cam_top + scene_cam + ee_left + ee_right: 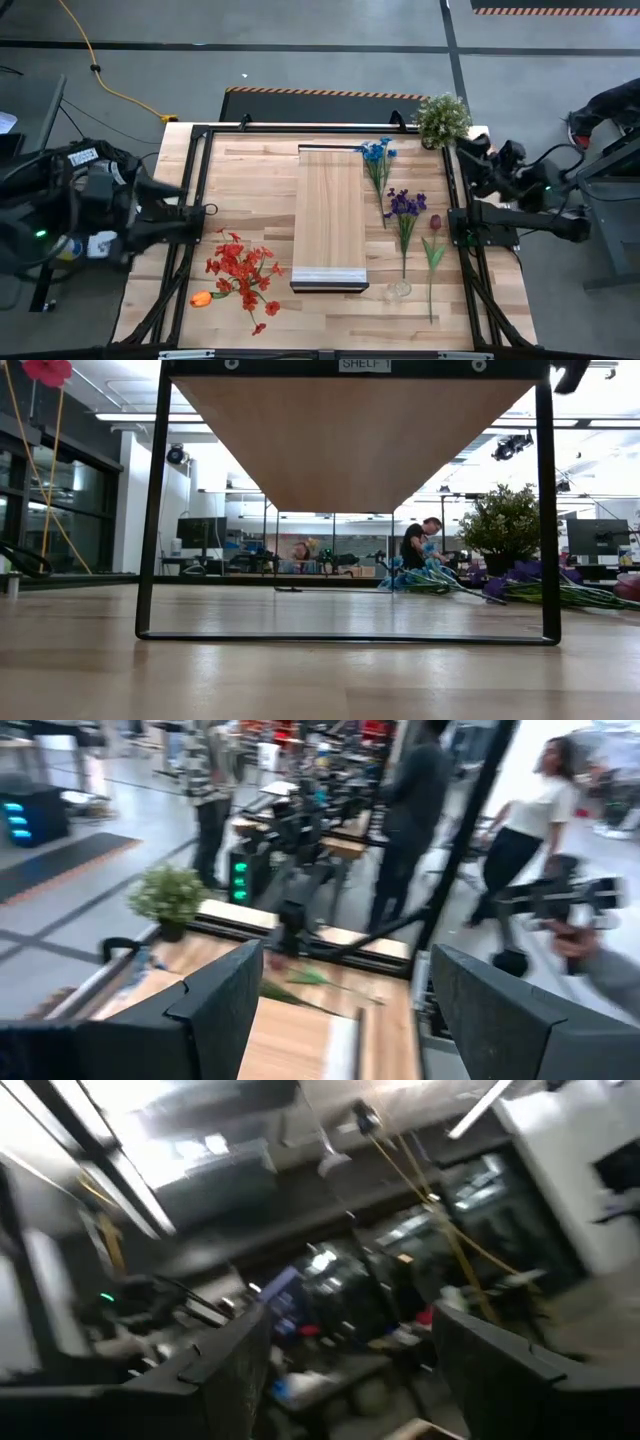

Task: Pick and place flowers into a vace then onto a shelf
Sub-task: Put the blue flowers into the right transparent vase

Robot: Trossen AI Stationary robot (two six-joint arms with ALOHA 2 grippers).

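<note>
The shelf (330, 215), a light wooden plank on a black frame, stands raised in the table's middle. Right of it the blue (377, 152), purple (405, 205) and dark-red (435, 223) flowers lie flat on the table, stems toward the near edge. A small clear vase (398, 290) stands by the shelf's near right corner. Red flowers (243, 268) and an orange one (201, 298) lie at the near left. My left gripper (340, 1010) is open at the table's left edge, holding nothing. My right gripper (350, 1370) is open at the right edge, tipped upward.
A bushy potted plant (442, 118) stands at the far right corner. Black frame rails (195, 180) run along the table's left and right sides. Between the shelf's legs (150, 510), bare tabletop shows underneath. People stand in the room beyond the table (410, 810).
</note>
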